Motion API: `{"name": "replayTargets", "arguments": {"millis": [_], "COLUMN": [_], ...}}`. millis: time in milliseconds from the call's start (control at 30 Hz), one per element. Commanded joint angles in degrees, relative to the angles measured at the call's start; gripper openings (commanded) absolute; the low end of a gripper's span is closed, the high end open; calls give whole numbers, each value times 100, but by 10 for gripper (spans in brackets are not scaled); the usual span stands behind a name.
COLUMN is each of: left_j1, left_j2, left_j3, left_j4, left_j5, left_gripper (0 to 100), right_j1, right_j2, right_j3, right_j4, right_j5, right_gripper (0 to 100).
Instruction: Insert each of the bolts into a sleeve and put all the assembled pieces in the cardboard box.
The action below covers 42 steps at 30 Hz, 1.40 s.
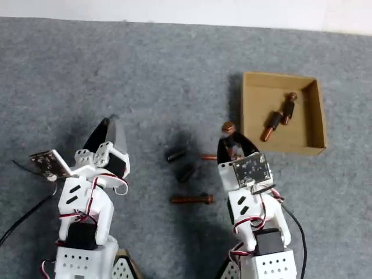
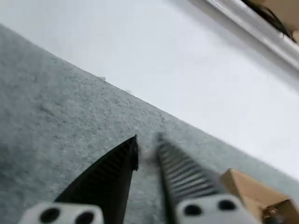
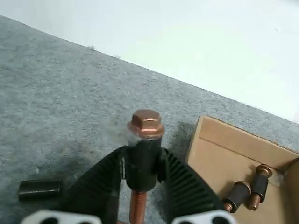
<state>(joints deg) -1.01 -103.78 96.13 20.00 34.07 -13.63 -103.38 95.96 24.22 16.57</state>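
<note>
**Right pincer clamped on a sleeved bolt**

The right gripper (image 3: 143,155) is clamped on a black sleeve (image 3: 144,163) with a copper bolt (image 3: 146,123) through it. The hex head is up, just beside the cardboard box (image 1: 279,77). That arm extends forward over the grey mat (image 1: 145,70). The left gripper (image 2: 147,142) holds nothing, its fingers a narrow gap apart.

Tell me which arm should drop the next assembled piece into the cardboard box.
Right. The right pincer grips a sleeved bolt just beside the cardboard box; the left pincer is empty and farther from it.
</note>
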Motion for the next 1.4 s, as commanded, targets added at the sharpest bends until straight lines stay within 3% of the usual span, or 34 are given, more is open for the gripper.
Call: {"name": "replayTargets", "arguments": {"millis": [0,167,367,633,867,1000,1133,1367], "left_j1": [-119,-426,-453,-462,-462,-462,-462,-462], "left_j2": [-84,-84,-84,-84,-84,-84,-84,-84], "left_j3": [101,101,101,101,101,101,101,101], "left_j4": [149,818,1160,1204,1310,1310,1310,1310], "left_j5": [-563,-1213,-1222,-1222,-1231,-1240,-1248,-1240], "left_gripper": [32,7,7,7,7,7,7,7], "right_j1": [101,435,532,655,857,1305,1569,1569], "right_j2": [-92,-92,-84,347,4119,6246,7820,9648], "right_j3": [831,831,804,22,-2668,-4365,-5569,-6519], "right_j4": [-189,-242,-892,-954,-971,-971,-971,-971], "right_j5": [0,0,-79,-88,-237,-1231,-2224,-2374], "right_gripper": [4,4,4,4,4,4,4,4]}}
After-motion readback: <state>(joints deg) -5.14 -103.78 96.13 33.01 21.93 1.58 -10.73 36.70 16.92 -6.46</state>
